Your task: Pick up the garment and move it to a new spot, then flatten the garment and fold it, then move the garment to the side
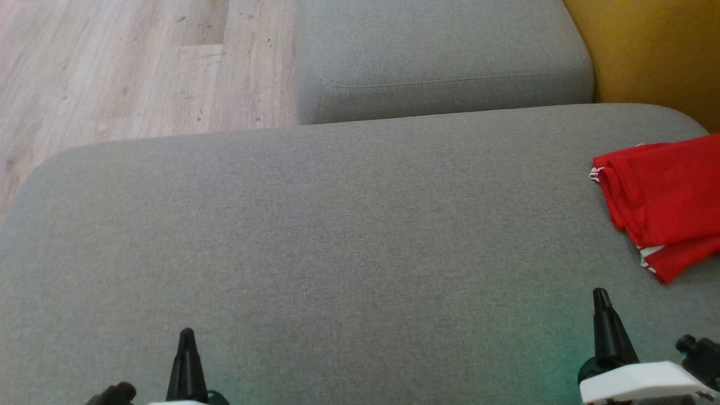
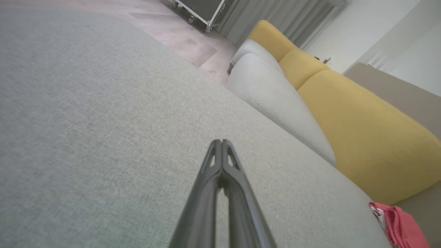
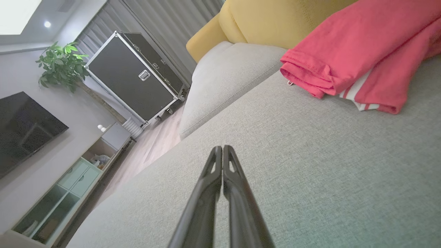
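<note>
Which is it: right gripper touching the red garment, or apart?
Apart. The head view shows bare grey cushion between the shut right gripper and the red garment; the right wrist view agrees.

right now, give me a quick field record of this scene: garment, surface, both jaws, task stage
garment: red garment, folded, white stripes, lying at right edge
surface: grey seat cushion, yellow backrest behind
left jaws: shut, holding nothing
right jaws: shut, holding nothing, apart from garment
task stage: garment looks folded and set aside
</note>
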You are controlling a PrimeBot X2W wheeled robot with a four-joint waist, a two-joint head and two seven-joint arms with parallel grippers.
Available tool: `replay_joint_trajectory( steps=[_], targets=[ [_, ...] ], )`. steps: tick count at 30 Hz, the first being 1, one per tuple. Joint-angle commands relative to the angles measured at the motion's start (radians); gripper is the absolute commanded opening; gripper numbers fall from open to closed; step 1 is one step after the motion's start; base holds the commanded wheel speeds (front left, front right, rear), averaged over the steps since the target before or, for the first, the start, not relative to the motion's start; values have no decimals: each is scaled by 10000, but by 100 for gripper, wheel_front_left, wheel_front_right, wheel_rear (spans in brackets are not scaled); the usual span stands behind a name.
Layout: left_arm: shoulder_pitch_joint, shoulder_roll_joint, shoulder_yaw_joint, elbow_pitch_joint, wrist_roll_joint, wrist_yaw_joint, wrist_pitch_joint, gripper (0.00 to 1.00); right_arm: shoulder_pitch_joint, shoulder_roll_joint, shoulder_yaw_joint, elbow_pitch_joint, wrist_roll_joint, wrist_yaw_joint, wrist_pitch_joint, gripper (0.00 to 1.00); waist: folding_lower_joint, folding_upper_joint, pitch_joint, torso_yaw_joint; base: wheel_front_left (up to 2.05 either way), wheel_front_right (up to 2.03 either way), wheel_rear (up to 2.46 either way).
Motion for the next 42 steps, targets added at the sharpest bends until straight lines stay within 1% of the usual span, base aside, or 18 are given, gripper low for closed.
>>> replay_joint_trajectory(
  steps=[1, 42],
  targets=[
    [-562, 125, 291, -266, -306, -120, 37, 0, -543, -49, -28, -245, 340, -3, 73, 0, -1, 0, 10, -3, 0, 0, 0],
    [-1726, 155, 1311, 192, -4970, -847, 1165, 0, -1593, 58, -631, 44, 5156, -5, 1194, 0, -1, 0, 292, -70, 0, 0, 0]
  ],
)
